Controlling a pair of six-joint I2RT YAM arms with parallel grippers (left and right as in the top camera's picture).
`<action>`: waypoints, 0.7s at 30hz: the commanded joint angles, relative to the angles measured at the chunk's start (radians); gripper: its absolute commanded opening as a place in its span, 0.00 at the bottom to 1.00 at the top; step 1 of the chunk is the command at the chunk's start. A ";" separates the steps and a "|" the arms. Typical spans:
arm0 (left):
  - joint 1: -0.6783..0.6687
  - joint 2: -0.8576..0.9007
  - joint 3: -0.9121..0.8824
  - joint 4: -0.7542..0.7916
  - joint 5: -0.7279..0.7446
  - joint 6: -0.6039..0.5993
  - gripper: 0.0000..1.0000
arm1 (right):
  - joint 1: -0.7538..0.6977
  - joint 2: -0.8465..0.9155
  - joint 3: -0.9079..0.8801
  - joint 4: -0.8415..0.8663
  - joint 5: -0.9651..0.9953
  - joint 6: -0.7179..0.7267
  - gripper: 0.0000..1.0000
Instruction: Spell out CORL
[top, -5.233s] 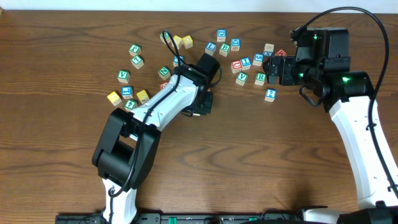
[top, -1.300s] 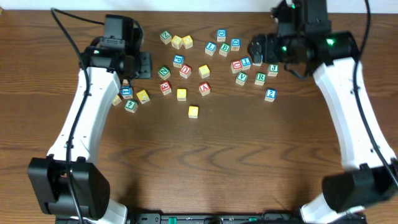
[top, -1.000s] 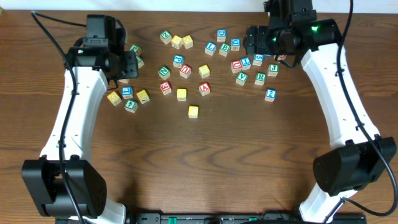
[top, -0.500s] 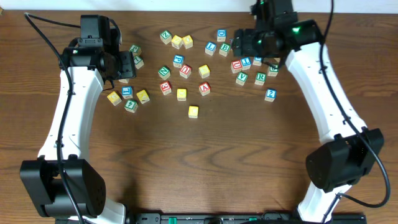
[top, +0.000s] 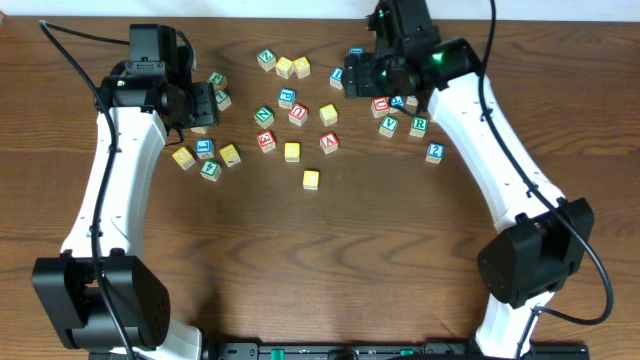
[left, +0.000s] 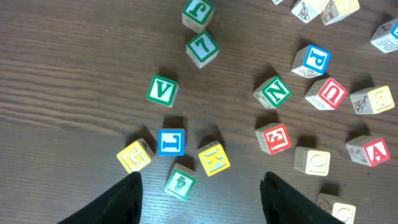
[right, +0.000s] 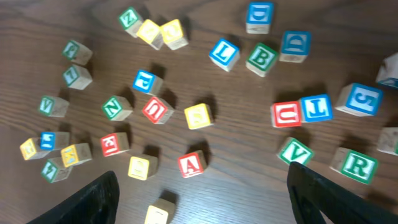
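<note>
Two yellow-faced cubes lie mid-table, one (top: 291, 151) (right: 138, 167) behind the other (top: 311, 179) (right: 158, 214). The green R cube (top: 419, 124) (right: 357, 164) sits to the right. The blue L cube (right: 224, 53) lies at the back, just left of my right gripper (top: 352, 78) in the overhead view. In its wrist view, my right gripper (right: 202, 199) hovers open above the cubes, holding nothing. My left gripper (top: 205, 105) (left: 202, 202) hangs open and empty over the left cluster, near a green picture cube (left: 180, 182).
Many other letter cubes are scattered across the back half of the table, among them a red A (top: 329, 142) (right: 191, 164), green V cubes (top: 389, 125) (left: 162, 91) and a blue 2 (top: 435, 152). The table's back edge (top: 300, 10) runs close behind them.
My right arm has swung left, from over the right cluster to above the back middle cubes. My left arm rose and moved well to the left, then held still. No cube has moved.
</note>
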 joint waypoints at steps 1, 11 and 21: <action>0.004 -0.024 0.024 -0.006 -0.010 0.001 0.60 | 0.016 0.004 0.018 0.007 0.019 0.016 0.81; 0.004 -0.024 0.021 -0.006 -0.009 -0.037 0.60 | 0.019 0.004 0.018 0.008 0.019 0.020 0.81; 0.004 -0.024 0.007 -0.005 -0.031 -0.037 0.60 | 0.058 0.010 0.018 0.045 0.022 0.080 0.80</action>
